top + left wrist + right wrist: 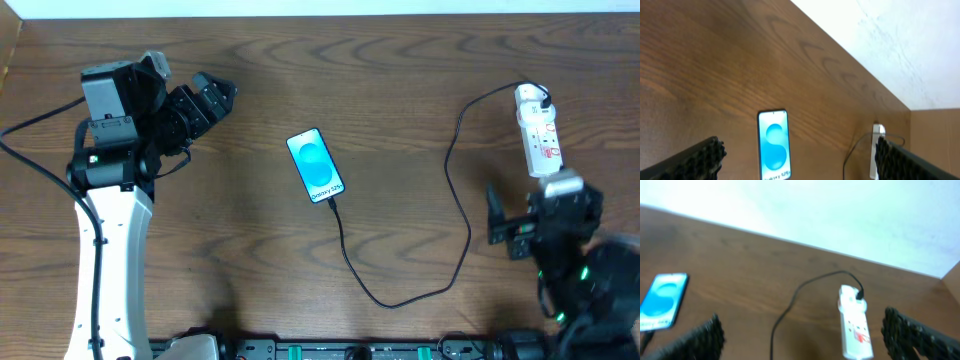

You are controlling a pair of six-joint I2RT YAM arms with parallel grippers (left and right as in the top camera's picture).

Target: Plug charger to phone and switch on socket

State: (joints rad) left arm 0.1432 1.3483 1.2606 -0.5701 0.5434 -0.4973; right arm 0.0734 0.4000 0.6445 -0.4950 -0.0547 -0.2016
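**Step in hand (my judgement):** switching on the socket. The charger (458, 195) runs from the lower edge of the phone (315, 165), loops below it and climbs to the power strip (538, 130) well to the phone's right, where its plug sits in the far end.

**Grippers:** the right gripper (802, 322) is spread wide and empty, just short of the strip. The left gripper (799, 145) is also spread and empty, on the phone's left.

**Next:** I need one fingertip pressed on the red switch (862, 337).

**Unclear:** I cannot tell how firmly the connector sits in the phone or which way the switch is set.
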